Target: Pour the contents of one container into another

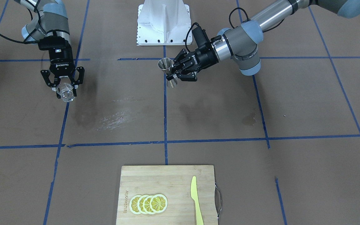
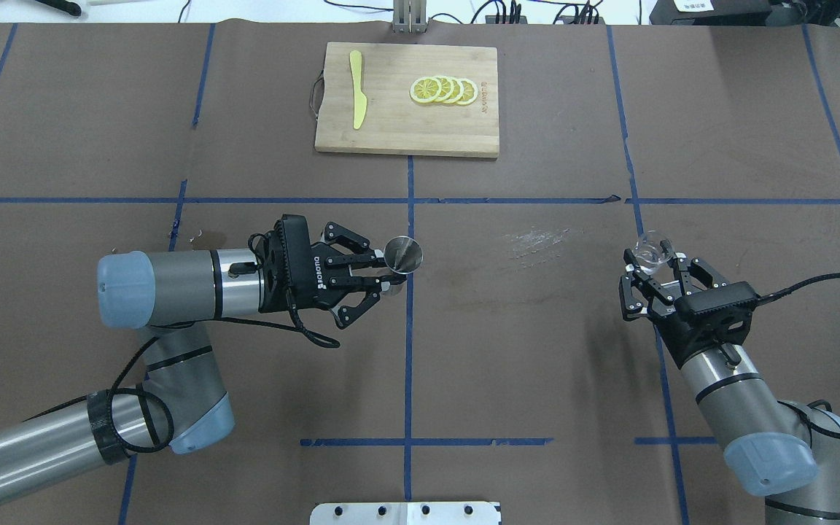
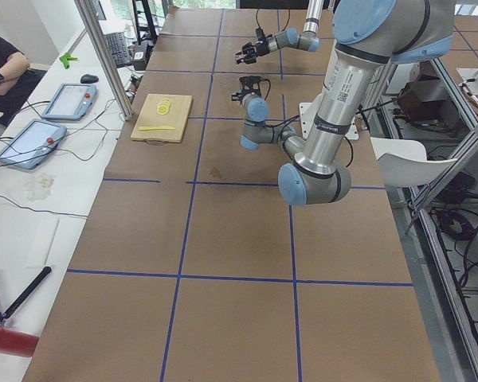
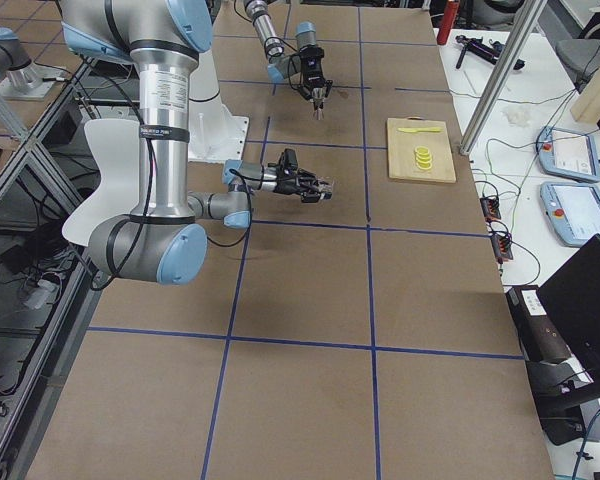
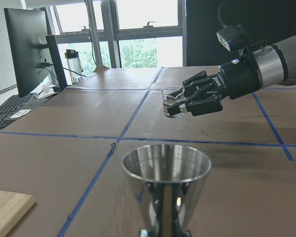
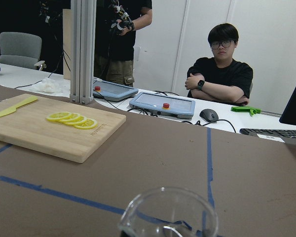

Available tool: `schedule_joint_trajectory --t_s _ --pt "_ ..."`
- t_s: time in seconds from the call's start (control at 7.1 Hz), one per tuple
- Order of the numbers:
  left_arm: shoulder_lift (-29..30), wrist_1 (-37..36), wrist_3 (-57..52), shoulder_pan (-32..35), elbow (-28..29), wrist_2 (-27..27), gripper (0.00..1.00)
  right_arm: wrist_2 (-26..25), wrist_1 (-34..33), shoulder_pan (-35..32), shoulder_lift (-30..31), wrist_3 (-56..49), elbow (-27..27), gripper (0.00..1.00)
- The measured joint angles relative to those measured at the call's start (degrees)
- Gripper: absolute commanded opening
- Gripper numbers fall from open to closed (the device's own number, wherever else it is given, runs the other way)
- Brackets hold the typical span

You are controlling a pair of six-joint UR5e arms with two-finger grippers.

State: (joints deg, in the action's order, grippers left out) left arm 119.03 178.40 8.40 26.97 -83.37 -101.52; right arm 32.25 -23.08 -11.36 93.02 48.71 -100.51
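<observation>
My left gripper [image 2: 382,273] is shut on a steel jigger [image 2: 402,257] and holds it upright above the table near the centre line; it also appears as the jigger [image 1: 166,67] in my left gripper [image 1: 174,71], and the jigger's open cone [image 5: 166,170] shows at the bottom middle of the left wrist view. My right gripper [image 2: 655,268] is shut on a small clear glass beaker [image 2: 649,254], held upright above the table on the right. The front view shows the beaker [image 1: 65,92] in that gripper [image 1: 63,88]. Its rim [image 6: 168,212] sits low in the right wrist view. The two containers are far apart.
A wooden cutting board [image 2: 391,124] lies at the far middle with several lemon slices [image 2: 443,90] and a yellow plastic knife [image 2: 357,98]. A whitish smear [image 2: 540,242] and a dark stain [image 1: 249,119] mark the brown table. The white robot base [image 1: 164,23] stands at the near edge.
</observation>
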Motion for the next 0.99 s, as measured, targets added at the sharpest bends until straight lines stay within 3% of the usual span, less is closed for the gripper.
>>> schedule_joint_trajectory --t_s 0.56,0.99 --pt "0.9 -0.51 0.28 -3.33 -0.03 5.55 0.0 0.63 -3.37 -0.09 -2.05 -9.48 -6.3 0.0" --pt "1.43 -0.89 5.59 -4.23 0.15 6.61 0.0 -2.98 -15.27 -0.1 -10.73 -10.02 -7.66 0.0"
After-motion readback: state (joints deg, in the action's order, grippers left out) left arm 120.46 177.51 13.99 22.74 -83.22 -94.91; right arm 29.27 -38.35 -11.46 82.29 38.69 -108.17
